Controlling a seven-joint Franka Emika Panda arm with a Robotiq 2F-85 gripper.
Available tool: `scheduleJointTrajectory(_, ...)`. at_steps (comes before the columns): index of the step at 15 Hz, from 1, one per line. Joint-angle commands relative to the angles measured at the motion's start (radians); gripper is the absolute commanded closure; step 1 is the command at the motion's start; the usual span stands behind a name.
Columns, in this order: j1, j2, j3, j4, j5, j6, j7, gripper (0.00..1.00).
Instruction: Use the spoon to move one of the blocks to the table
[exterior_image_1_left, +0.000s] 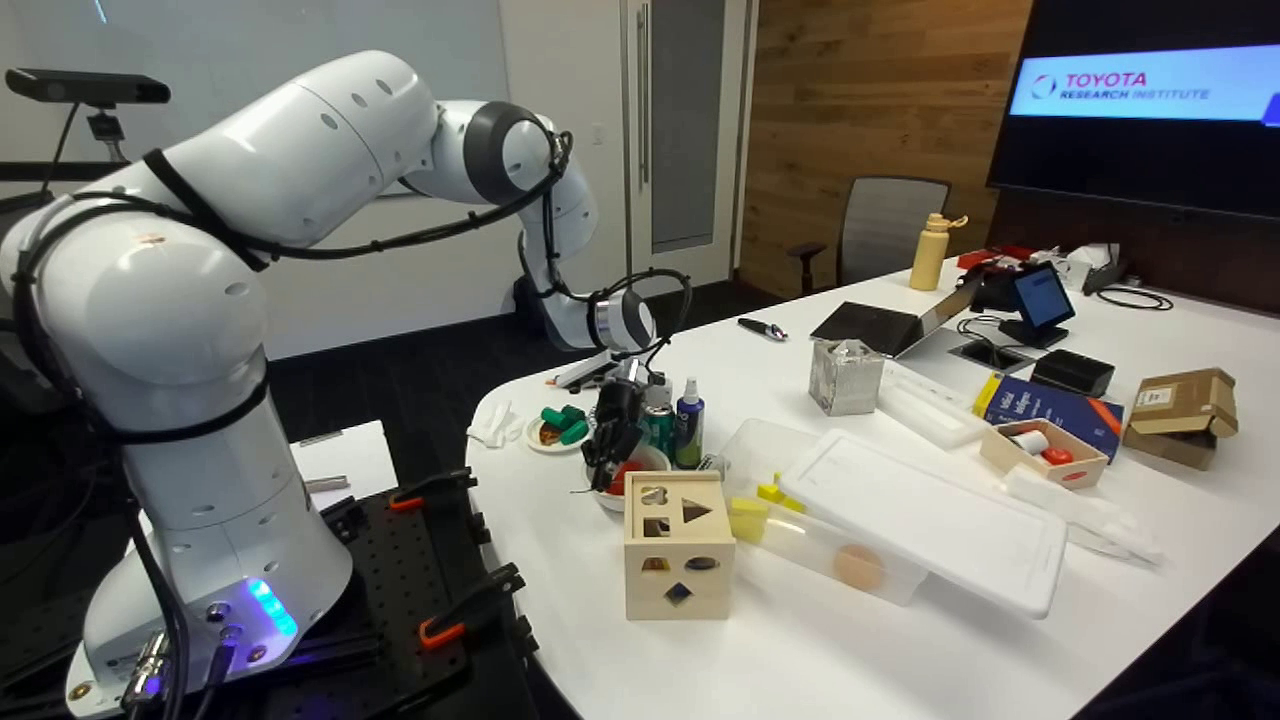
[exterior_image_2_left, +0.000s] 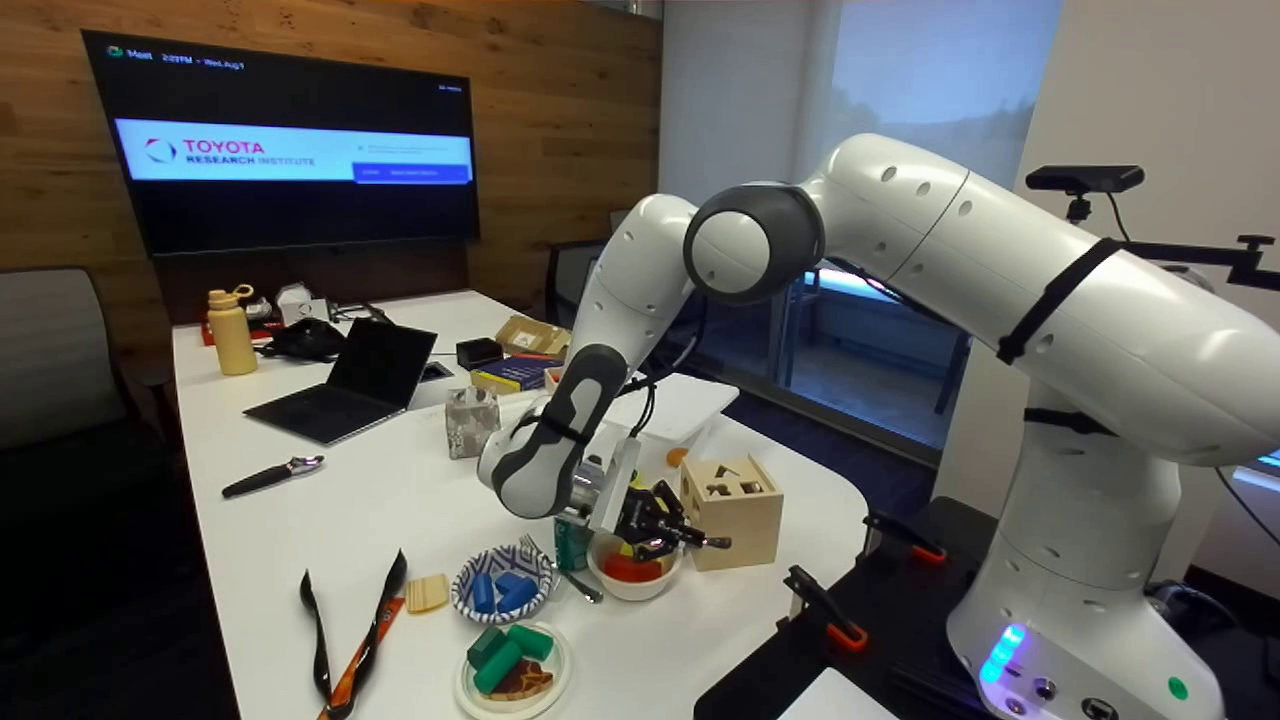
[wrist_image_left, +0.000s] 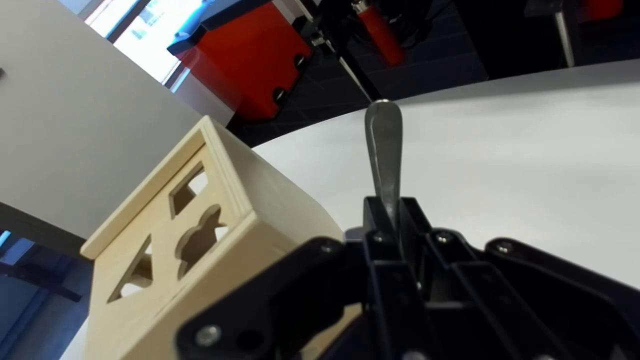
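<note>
My gripper (wrist_image_left: 392, 220) is shut on the metal spoon (wrist_image_left: 384, 145); its handle end sticks out past the fingertips. In an exterior view the gripper (exterior_image_2_left: 690, 535) is above the white bowl (exterior_image_2_left: 638, 593), beside the wooden box. The spoon's scoop end is hidden. Orange-red blocks (exterior_image_2_left: 630, 568) lie in this bowl, with some yellow near them, and red also shows in an exterior view (exterior_image_1_left: 622, 476). I cannot tell whether a block sits on the spoon. Yellow blocks (exterior_image_1_left: 772, 492) are in or by a clear container. The white table (exterior_image_1_left: 620, 660) lies below, also in the wrist view (wrist_image_left: 500, 150).
The pale wooden box (exterior_image_1_left: 678, 560) stands right beside the bowl. Spray bottle (exterior_image_1_left: 689, 425) and a can stand behind it. A clear container with a tilted white lid (exterior_image_1_left: 920, 510), a plate of green pieces (exterior_image_2_left: 515, 690), a patterned bowl of blue pieces (exterior_image_2_left: 503, 585) and tongs (exterior_image_2_left: 360, 650) are around.
</note>
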Motion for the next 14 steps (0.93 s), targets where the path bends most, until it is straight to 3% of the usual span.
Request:
scheduleJointTrajectory(1,0.027,0.037,-0.023,0.059,-0.047,-0.049,0.023,0.97)
scheduleJointTrajectory(14,0.052,0.149,-0.029,0.192,-0.142,-0.140,-0.004,0.97)
